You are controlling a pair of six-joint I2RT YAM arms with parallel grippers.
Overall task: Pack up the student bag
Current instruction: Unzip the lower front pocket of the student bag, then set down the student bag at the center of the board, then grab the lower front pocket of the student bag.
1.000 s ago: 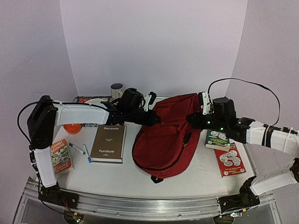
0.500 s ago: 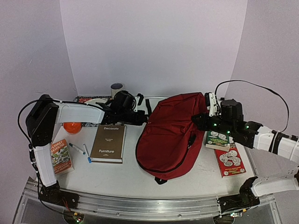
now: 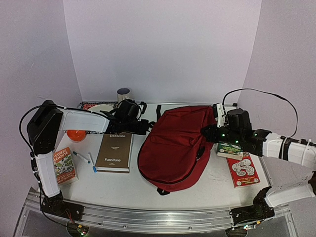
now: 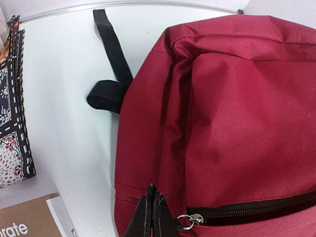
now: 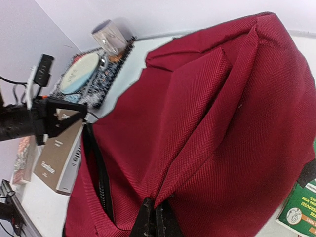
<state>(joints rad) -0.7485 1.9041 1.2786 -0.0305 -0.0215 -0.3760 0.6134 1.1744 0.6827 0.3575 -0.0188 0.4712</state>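
Observation:
The dark red student bag (image 3: 173,148) lies flat in the middle of the table. My left gripper (image 3: 146,127) is at its upper left edge. In the left wrist view the left gripper (image 4: 153,192) is shut, with the zip's metal pull ring (image 4: 184,221) drawn tight against one finger. My right gripper (image 3: 204,132) is at the bag's right side. In the right wrist view it (image 5: 157,211) is shut on a fold of the red fabric (image 5: 207,123). A partly open zip slit (image 5: 96,168) runs down from the left gripper (image 5: 49,121).
A brown book (image 3: 114,151) lies left of the bag, with two pens (image 3: 85,159), a small book (image 3: 64,166) and an orange ball (image 3: 76,135) further left. A cup (image 3: 123,94) and a patterned notebook (image 4: 12,113) stand at the back. Green (image 3: 228,148) and red (image 3: 242,169) books lie right.
My left gripper has drawn back to the left along the bag's upper edge. The bag has shifted slightly left and settled flatter. My right gripper has stayed on the fabric.

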